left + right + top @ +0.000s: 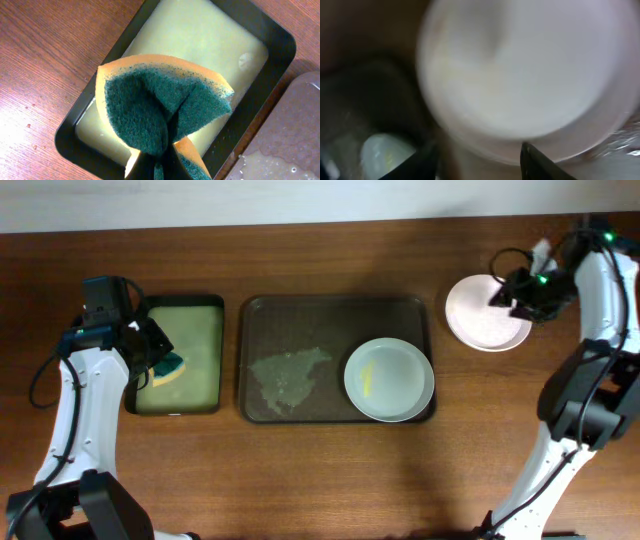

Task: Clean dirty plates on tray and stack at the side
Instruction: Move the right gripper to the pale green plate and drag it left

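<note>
Left pincer (150,352): I am seeing it clamped on a folded sponge (150,110), green scouring face turned toward the wrist camera and orange foam showing around the edge.
Sponge position: it is hanging over the left side of the small black tray (195,330), which is holding greenish liquid.
Brown tray (300,315): it is sitting in the middle of the wooden surface (330,480), just to the right of the small black tray.
Wet patch (288,375): it is spreading across the left half of the brown tray's floor.
Smeared plate (389,380): it is lying flat in the brown tray's right end, carrying a yellow smear (367,380) left of its centre.
Side plate (480,315): it is resting on the surface, right of the brown tray and apart from it; I cannot tell if another plate is lying under it.
Right pincer (515,292): it is moving fast above the side plate's middle, and in the blurred wrist view its fingers (427,160) are standing apart.
</note>
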### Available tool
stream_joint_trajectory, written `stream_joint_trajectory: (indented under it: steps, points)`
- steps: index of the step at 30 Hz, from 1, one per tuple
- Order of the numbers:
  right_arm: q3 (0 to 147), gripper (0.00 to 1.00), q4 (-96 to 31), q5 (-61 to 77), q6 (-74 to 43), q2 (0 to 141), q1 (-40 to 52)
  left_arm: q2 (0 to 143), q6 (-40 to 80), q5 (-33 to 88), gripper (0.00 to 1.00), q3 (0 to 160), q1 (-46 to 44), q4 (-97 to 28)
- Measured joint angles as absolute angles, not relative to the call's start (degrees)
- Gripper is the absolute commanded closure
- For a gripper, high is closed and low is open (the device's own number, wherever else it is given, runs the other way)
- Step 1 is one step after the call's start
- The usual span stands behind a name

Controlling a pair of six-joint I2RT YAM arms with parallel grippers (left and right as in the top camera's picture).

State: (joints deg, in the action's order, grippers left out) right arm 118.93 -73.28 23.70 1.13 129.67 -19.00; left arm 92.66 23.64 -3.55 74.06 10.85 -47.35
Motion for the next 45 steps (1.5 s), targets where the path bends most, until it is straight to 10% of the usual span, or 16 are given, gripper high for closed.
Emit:
stream_joint_trajectory:
  steps: [24, 39, 41, 45]
  points:
    - [96.29, 0.56, -64.05, 12.08, 18.65, 125.51, 3.49, 92.66, 23.64, -3.53, 1.00, 74.02, 10.85, -47.22]
    - [94.45, 0.66, -66.35, 13.41, -0.01, 125.91, 9.15, 92.66, 23.64, -3.51, 1.00, 74.02, 10.85, -47.31]
    - [93.12, 0.93, -65.49, 12.88, -1.21, 125.93, 9.15, 92.66, 23.64, -3.36, 1.00, 74.02, 10.85, -47.33]
    - [92.44, 0.96, -63.35, 16.01, -1.72, 125.93, 9.15, 92.66, 23.62, -0.03, 1.00, 74.02, 10.81, -47.33]
